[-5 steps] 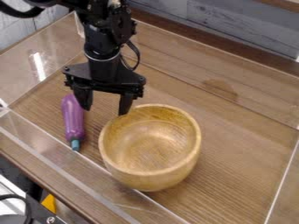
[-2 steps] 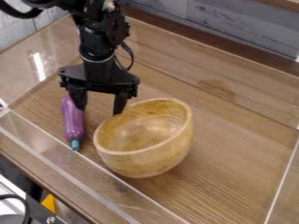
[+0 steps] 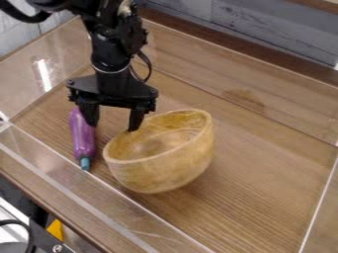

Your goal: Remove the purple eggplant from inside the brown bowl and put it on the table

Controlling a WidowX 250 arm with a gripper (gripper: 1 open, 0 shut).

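Brown bowl (image 3: 160, 150): round, light wood, sitting on the table (image 3: 264, 119) toward the near acrylic wall (image 3: 79, 203), tilted so its near-right rim stands higher and its tan inside faces up-left. Purple eggplant (image 3: 81, 135): lying on the tabletop just left of the bowl, outside it, teal stem tip toward the near wall. Gripper (image 3: 113, 112): black, pointing down just behind the bowl's left rim, fingers spread wide with nothing between them, one finger (image 3: 91, 115) close above the eggplant, the other at the bowl's far-left rim.
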